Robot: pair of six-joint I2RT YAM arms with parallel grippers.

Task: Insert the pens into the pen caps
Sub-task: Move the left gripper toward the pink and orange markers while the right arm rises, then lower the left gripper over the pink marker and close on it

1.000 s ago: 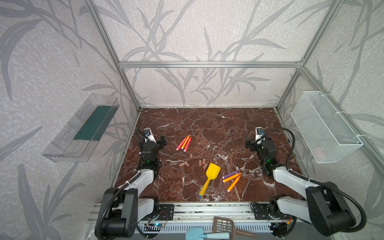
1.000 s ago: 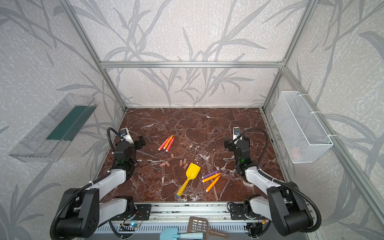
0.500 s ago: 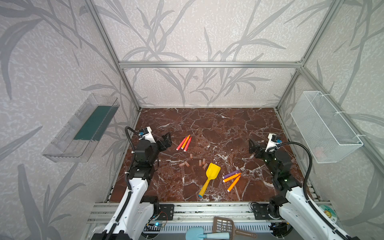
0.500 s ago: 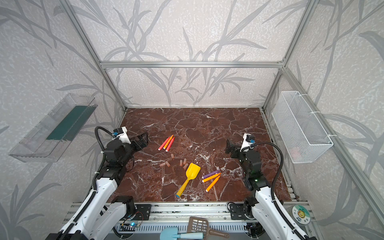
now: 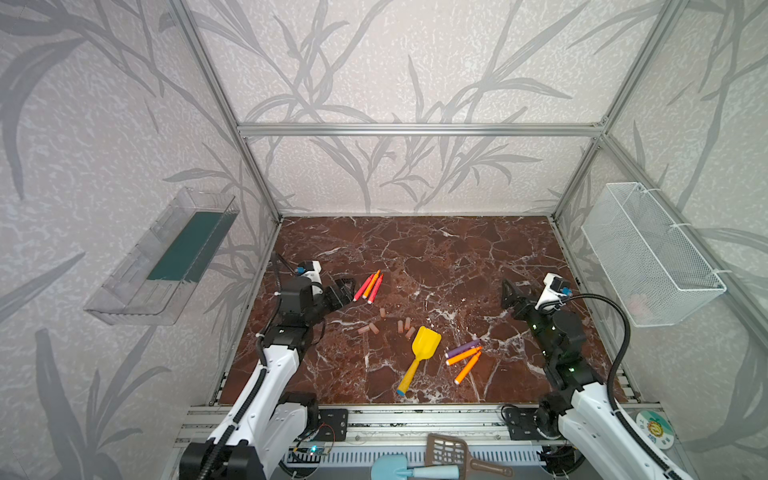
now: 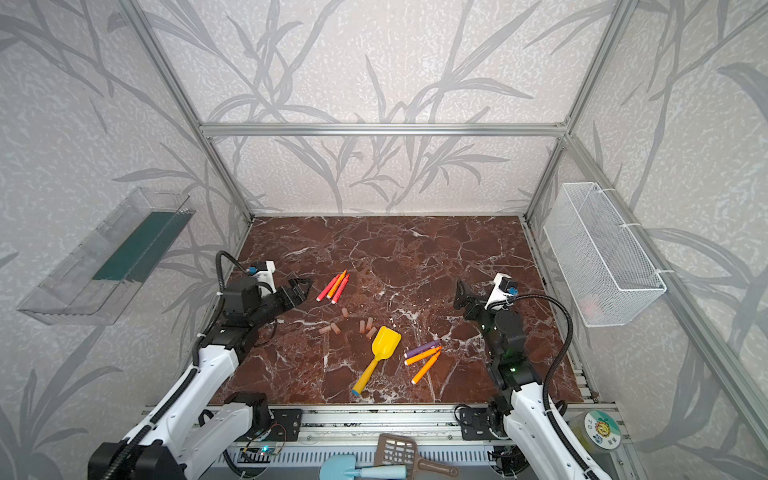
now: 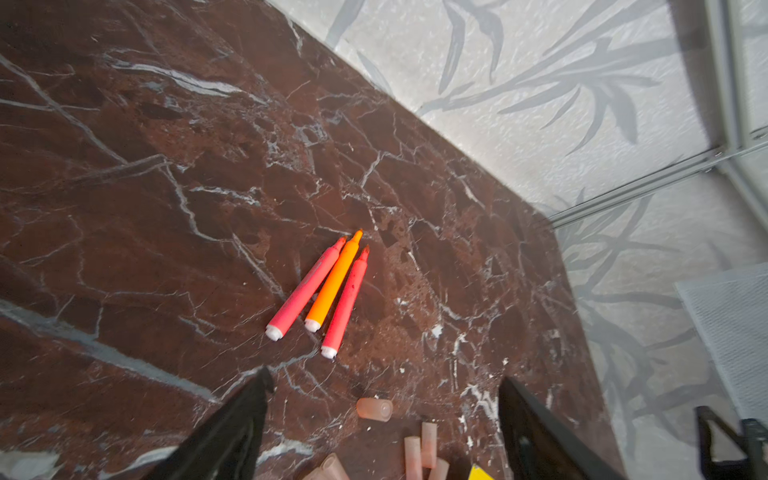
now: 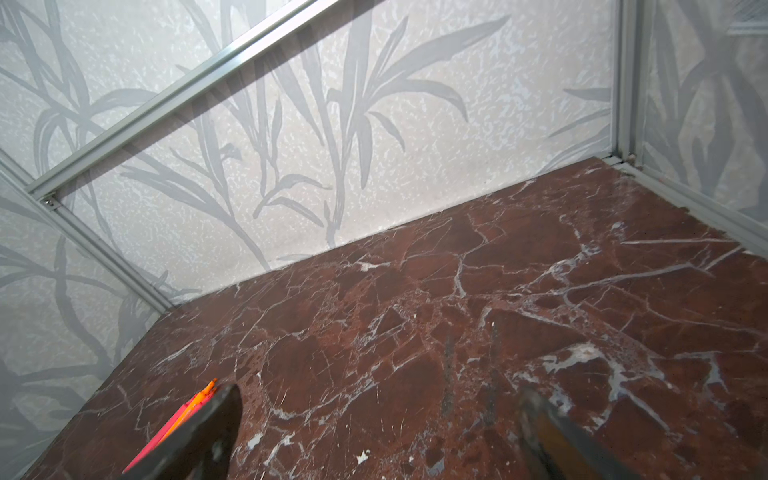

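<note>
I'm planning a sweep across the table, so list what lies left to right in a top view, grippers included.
left gripper → red and orange pens → yellow shovel → purple and orange pens → right gripper. The caps overlap their neighbours, so they are left out.

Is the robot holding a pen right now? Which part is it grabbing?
Nothing is held. The left gripper and the right gripper are both open and empty; the pens and pen caps lie on the table.
</note>
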